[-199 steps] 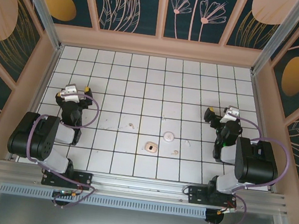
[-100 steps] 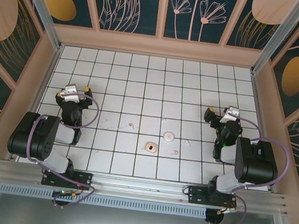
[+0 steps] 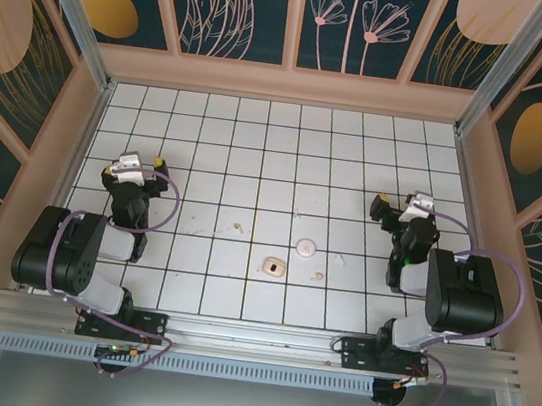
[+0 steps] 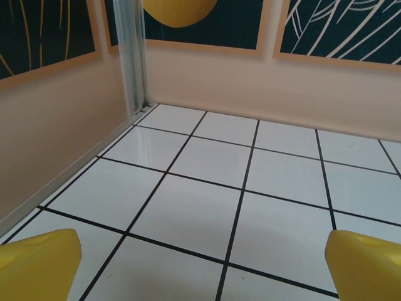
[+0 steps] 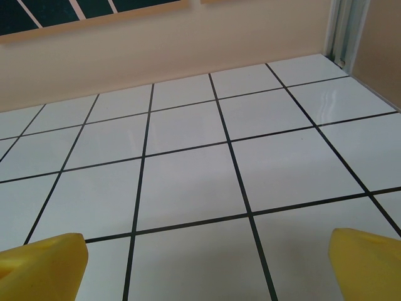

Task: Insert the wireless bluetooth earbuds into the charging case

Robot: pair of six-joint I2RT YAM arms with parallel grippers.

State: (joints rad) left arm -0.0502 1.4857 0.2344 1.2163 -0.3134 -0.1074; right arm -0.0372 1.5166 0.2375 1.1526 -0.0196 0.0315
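Both arms sat tucked back by the near edge, and nothing was in hand. The left pincer (image 3: 133, 165) hung released near the left edge of the worktop (image 3: 358, 155), its yellow fingertips (image 4: 37, 257) spread wide over bare tile in the left wrist view. The right pincer (image 3: 402, 203) sat near the right edge, likewise released and empty.

All the interest lay between them! The charging case (image 3: 272, 264), a little peach oval, lay about midway between the left and right edges, closer to the near edge than the far one. Whether it lay open, I couldn't tell. A small round pale disc (image 3: 306, 245) sat just beyond it, toward the right. The first earbud (image 3: 238, 227) was a tiny speck off to the case's left, and the second earbud (image 3: 317, 276) a speck near its right side. Both lay apart from the case and were too small to make out their shape.

By my reckoning they'd be feather-light, hard-shelled and slick, apt to skitter away or pop out of a hard squeeze. A gentle nip across the body, fingertips low to the tile, looked the way in.
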